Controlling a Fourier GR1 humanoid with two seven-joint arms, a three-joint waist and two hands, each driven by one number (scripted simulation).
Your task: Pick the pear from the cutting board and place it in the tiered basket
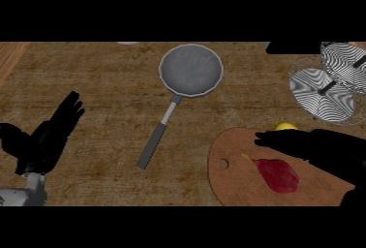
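Observation:
A round wooden cutting board [232, 181] lies at the lower right of the counter. A yellow lemon [286, 126] shows only as a small tip at the board's far edge, mostly hidden under my right hand [314, 145]. That hand lies over the board with fingers pointing left; whether they curl on the lemon is hidden. A red pear rests on the board in front of the hand. The wire tiered basket [330, 82] stands at the upper right. My left hand [50, 133] rests open at the left, fingers up.
A grey frying pan [190, 69] sits in the middle of the counter, its handle [159, 138] running down and to the left. A dark object [293, 47] sits at the top right edge beside the basket.

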